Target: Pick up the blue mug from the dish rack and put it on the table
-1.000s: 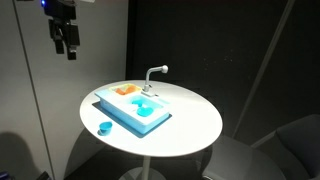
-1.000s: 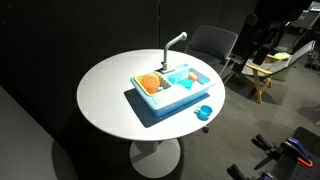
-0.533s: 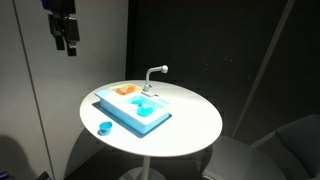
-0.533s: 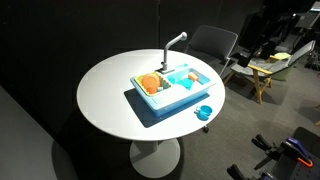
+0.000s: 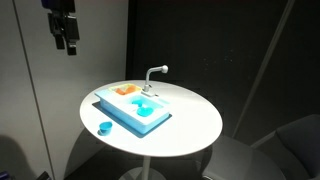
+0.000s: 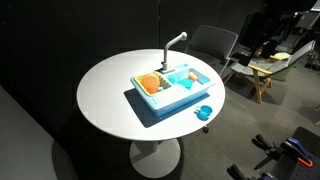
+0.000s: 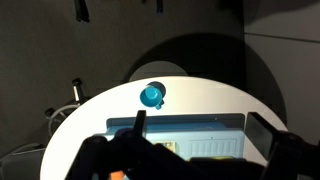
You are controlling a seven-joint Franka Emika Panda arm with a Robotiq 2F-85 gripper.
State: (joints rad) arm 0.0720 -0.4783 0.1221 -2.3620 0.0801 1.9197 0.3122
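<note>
The blue mug (image 5: pixel 105 127) stands upright on the round white table (image 5: pixel 190 125), close to its edge and beside the light blue sink unit (image 5: pixel 135 108). It also shows in an exterior view (image 6: pixel 204 113) and in the wrist view (image 7: pixel 152 95). The dish rack (image 6: pixel 154 84) is the pale end section of the unit and holds an orange item (image 6: pixel 150 83). My gripper (image 5: pixel 66 40) hangs high above and off to the side of the table, open and empty. In the wrist view its fingers (image 7: pixel 203 125) frame part of the sink unit from far above.
A white faucet (image 6: pixel 176 40) rises over the blue basin (image 6: pixel 186 78). A dark chair (image 6: pixel 212 42) and a wooden-framed armchair (image 6: pixel 262 72) stand beyond the table (image 6: pixel 110 90). Dark walls surround the scene.
My gripper rose slightly a second ago and has held still since. The mug and the sink unit have not moved.
</note>
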